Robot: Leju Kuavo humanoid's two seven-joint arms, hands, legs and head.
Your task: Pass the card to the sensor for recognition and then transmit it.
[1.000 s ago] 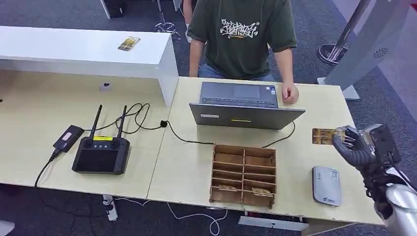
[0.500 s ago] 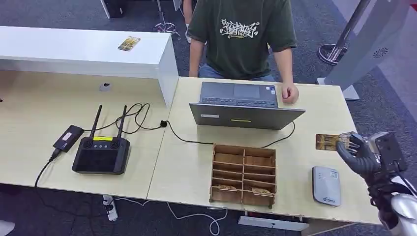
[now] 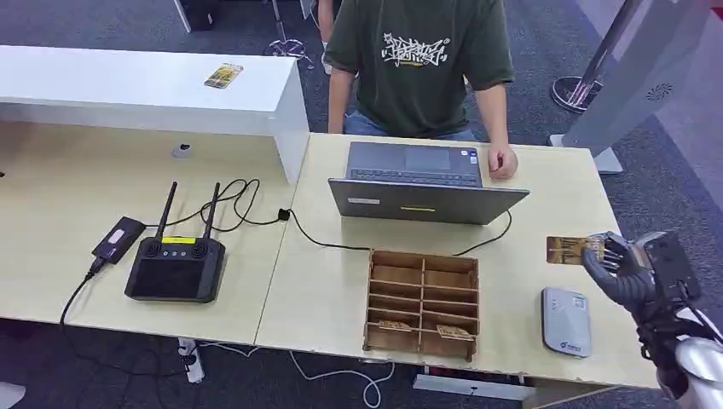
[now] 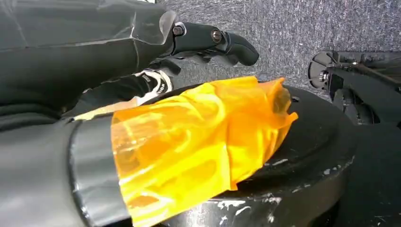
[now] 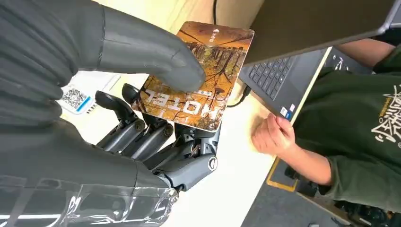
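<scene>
- The robot's right hand (image 3: 621, 266) holds a brown hotel key card (image 3: 569, 249) above the right end of a pale wooden table (image 3: 324, 281), thumb pressed on the card's face and fingers beneath it.
- A white card reader (image 3: 566, 321) lies flat on the table just nearer the robot than the card, close to the table's front edge and right corner.
- Bare tabletop lies between the card and a wooden slotted organiser (image 3: 423, 302), which stands to the left of the reader.
- An open grey laptop (image 3: 424, 182) sits beyond the organiser, with a black cable (image 3: 324, 242) trailing from it.
- A person in a green T-shirt (image 3: 418, 60) sits behind the laptop, one hand (image 3: 502, 160) resting on the table.
- Far left: a black remote controller with two antennas (image 3: 177, 260).
- The left hand (image 4: 208, 40) hangs over grey carpet, fingers open with nothing in them.
</scene>
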